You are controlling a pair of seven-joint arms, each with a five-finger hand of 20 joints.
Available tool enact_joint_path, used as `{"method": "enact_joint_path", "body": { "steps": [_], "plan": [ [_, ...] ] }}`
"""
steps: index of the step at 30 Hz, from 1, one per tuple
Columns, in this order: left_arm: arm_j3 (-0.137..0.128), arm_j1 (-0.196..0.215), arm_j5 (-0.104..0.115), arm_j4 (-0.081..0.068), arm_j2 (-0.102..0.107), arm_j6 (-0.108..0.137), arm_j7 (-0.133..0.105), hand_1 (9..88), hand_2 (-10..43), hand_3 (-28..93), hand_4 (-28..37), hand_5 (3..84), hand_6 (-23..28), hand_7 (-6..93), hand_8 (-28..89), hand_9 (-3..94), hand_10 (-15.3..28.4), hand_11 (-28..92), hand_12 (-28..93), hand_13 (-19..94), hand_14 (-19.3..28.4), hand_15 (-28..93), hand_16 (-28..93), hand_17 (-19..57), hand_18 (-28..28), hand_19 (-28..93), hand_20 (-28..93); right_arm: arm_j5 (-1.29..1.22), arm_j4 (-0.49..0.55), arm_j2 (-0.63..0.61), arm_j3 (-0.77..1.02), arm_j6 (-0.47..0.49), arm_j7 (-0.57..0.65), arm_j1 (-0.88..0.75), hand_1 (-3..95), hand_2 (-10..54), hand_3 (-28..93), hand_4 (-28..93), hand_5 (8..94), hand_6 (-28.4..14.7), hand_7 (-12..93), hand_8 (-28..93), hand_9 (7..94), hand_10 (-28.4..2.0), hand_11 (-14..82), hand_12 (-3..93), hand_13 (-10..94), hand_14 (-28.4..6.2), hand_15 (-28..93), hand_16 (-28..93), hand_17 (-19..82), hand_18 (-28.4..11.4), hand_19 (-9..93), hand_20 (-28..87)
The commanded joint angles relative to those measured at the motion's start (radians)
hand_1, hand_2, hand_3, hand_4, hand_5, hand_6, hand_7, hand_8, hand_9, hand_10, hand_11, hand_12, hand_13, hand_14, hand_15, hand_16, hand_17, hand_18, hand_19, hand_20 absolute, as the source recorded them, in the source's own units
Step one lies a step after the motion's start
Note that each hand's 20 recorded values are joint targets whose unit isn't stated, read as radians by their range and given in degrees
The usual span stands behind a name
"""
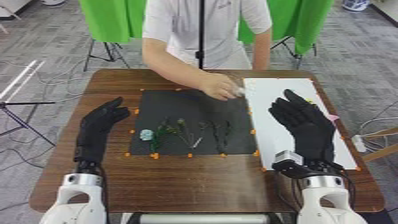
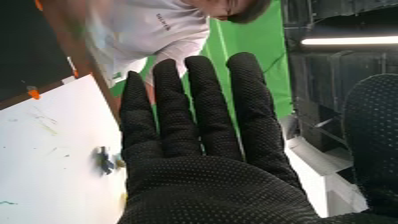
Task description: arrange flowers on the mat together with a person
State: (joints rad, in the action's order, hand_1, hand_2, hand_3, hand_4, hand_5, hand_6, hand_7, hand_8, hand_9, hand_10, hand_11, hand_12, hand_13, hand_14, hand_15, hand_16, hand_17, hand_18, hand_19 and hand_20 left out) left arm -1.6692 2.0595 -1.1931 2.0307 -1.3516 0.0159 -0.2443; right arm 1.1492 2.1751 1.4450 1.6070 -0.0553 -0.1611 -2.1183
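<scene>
Flanking the mat [image 1: 194, 106]: left hand [image 1: 103, 120] loosely open, right hand [image 1: 305, 121] wide. On the mat, flowers [image 1: 147, 134]; at its far right corner, a person's hand [image 1: 216, 85] holds something white [image 1: 239, 92].

Small dark lettering [image 2: 163, 21], its words illegible, on the front of a white shirt [image 2: 133, 31]

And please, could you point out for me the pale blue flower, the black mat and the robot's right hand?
Pale blue flower [image 1: 147, 135]: head view, on its bloom.
Black mat [image 1: 182, 107]: head view, on its bare surface.
Right hand [image 2: 213, 190]: right wrist view, on its broad part below the fingers.
</scene>
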Motion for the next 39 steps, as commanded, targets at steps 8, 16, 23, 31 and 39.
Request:
{"method": "enact_joint_path", "body": {
  "steps": [8, 16, 23, 31, 39],
  "plan": [
    [-0.016, 0.026, 0.055, 0.004, -0.013, 0.018, -0.002, 22.4, 4.8, 65, -25.6, 47.7, 5.1, 14.9, -5, 47.7, 14.1, 22, 15, 37, 19.0, 26, 3, 1.2, 16.1, 16, 19, 0.002, 0.014, 0.010, -0.014, -0.031, -0.002, -0.016, 11.8, 4.3, 77, -16, 50.0, -0.4, 12, -7, 49.4, -14.8, 6.4, 15.1, 39, -14.5, 12, 20, 21, -15.2, 12, 31],
    [-0.017, 0.024, 0.079, 0.004, -0.013, 0.024, -0.012, 17.5, 6.6, 64, -28.2, 47.7, 5.3, 14.4, -5, 47.8, 14.4, 22, 15, 37, 19.1, 27, 3, 1.0, 16.3, 16, 19, -0.003, 0.007, 0.004, -0.022, -0.033, 0.005, -0.011, 11.9, 4.2, 78, -16, 50.6, -0.5, 12, -7, 49.9, -15.0, 6.5, 15.3, 39, -14.5, 12, 20, 21, -15.1, 12, 31],
    [-0.018, 0.023, 0.074, 0.004, -0.012, 0.024, -0.007, 16.4, 6.7, 64, -28.3, 47.7, 5.4, 14.0, -5, 47.7, 14.6, 22, 15, 37, 19.2, 27, 3, 0.8, 16.4, 17, 19, 0.004, 0.007, 0.006, -0.028, -0.031, 0.002, -0.013, 12.3, 3.8, 78, -16, 50.7, -0.5, 12, -7, 50.1, -14.9, 6.5, 15.5, 39, -14.5, 12, 20, 21, -15.1, 12, 31],
    [-0.019, 0.028, 0.072, 0.005, -0.015, 0.018, 0.000, 16.5, 6.7, 64, -28.3, 47.7, 5.4, 14.0, -5, 47.7, 14.6, 22, 15, 37, 19.3, 27, 3, 0.8, 16.5, 17, 19, 0.007, 0.008, 0.007, -0.024, -0.031, 0.004, -0.014, 12.7, 2.9, 78, -17, 50.8, -0.4, 12, -7, 50.1, -14.8, 6.6, 15.8, 39, -14.4, 12, 21, 21, -15.1, 12, 31],
    [-0.023, 0.028, 0.070, 0.007, -0.016, 0.018, 0.004, 16.8, 6.8, 64, -28.3, 47.8, 5.3, 14.0, -5, 47.6, 14.6, 22, 15, 36, 19.3, 27, 3, 0.8, 16.4, 17, 19, 0.015, 0.006, 0.004, -0.010, -0.017, 0.003, -0.011, 13.1, 2.2, 78, -17, 50.9, -0.4, 12, -7, 50.3, -14.7, 6.6, 16.1, 40, -14.4, 13, 21, 21, -15.1, 12, 32]
  ]
}}
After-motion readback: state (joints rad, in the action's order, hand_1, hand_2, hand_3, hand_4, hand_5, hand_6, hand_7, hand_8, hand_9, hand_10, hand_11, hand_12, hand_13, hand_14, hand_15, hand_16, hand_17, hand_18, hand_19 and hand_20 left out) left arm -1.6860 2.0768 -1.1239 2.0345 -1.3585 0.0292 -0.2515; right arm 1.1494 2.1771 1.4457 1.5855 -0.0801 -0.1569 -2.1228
